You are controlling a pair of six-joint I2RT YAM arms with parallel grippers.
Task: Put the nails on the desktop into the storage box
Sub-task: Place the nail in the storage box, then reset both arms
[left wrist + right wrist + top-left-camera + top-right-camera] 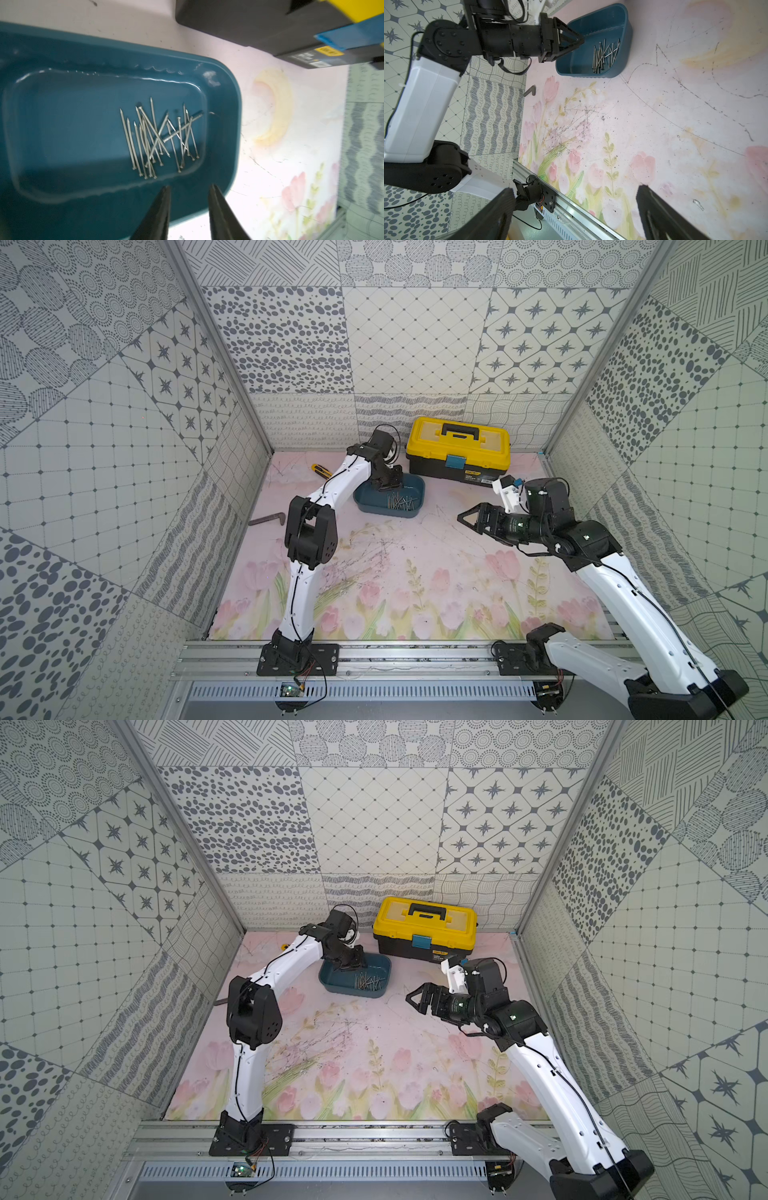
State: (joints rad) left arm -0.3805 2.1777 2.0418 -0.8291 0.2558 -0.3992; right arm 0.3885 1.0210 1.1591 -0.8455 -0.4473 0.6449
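1. In both top views, my left claw [385, 488] hangs over the storage box [419, 497], tips near the nails [401, 502] heaped on its floor. My right claw [466, 517] hovers over the desktop [415, 568], well apart from the box, jaws spread and empty.
2. Left wrist view: I see the left claw's jaws parted with nothing between them. The crisscrossed nails lie just ahead of the tips, the toolbox [239, 25] beyond.
3. Right wrist view: the right claw gapes wide over scuffed desktop. The box and nails sit far ahead.
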